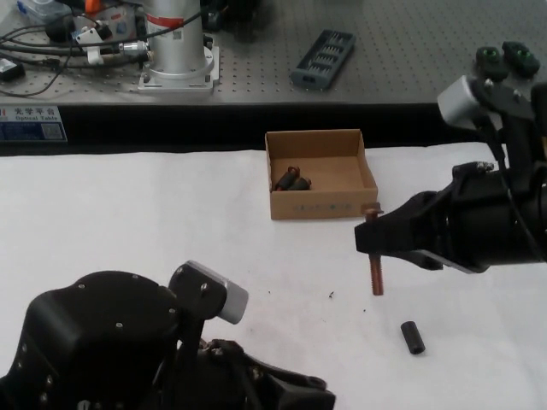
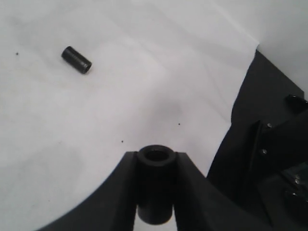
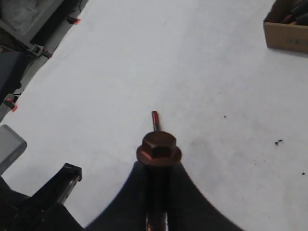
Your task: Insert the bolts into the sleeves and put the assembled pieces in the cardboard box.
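Both were clenched: left gripper point(image 2: 155, 161) on a sleeve point(image 2: 155, 192) between its fingers, right gripper point(image 3: 159, 169) on a bolt point(image 3: 159, 150), head above them.

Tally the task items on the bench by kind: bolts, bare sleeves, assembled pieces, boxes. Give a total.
Bolt: 1
Bare sleeves: 2
Assembled pieces: 2
Cardboard box: 1
Total: 6

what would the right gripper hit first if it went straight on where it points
The right gripper would likely meet the bare white sheet, its bolt touching first. Nothing else lies in that line; depth is unclear.
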Action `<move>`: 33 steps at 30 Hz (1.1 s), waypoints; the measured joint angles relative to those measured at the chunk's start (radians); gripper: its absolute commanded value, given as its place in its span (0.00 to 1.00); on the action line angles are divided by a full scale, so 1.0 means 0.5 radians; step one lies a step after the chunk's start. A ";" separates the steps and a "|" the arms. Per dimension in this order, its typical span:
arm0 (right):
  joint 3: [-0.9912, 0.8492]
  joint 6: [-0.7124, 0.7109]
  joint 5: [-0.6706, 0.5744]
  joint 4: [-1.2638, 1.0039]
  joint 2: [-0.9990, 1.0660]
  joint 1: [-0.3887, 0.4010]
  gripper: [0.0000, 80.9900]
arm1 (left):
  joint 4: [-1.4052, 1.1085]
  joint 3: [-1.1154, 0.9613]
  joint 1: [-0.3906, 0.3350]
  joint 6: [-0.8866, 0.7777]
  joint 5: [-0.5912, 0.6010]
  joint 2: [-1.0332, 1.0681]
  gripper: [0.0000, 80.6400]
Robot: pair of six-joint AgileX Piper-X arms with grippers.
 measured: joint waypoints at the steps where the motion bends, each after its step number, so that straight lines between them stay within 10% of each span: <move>1: 0.000 0.004 -0.008 -0.008 -0.015 0.000 0.01 | -0.027 0.000 0.000 0.009 0.017 0.005 0.15; 33: 0.069 0.015 -0.142 -0.007 -0.211 0.000 0.01 | -0.123 -0.366 0.000 0.089 0.185 0.288 0.15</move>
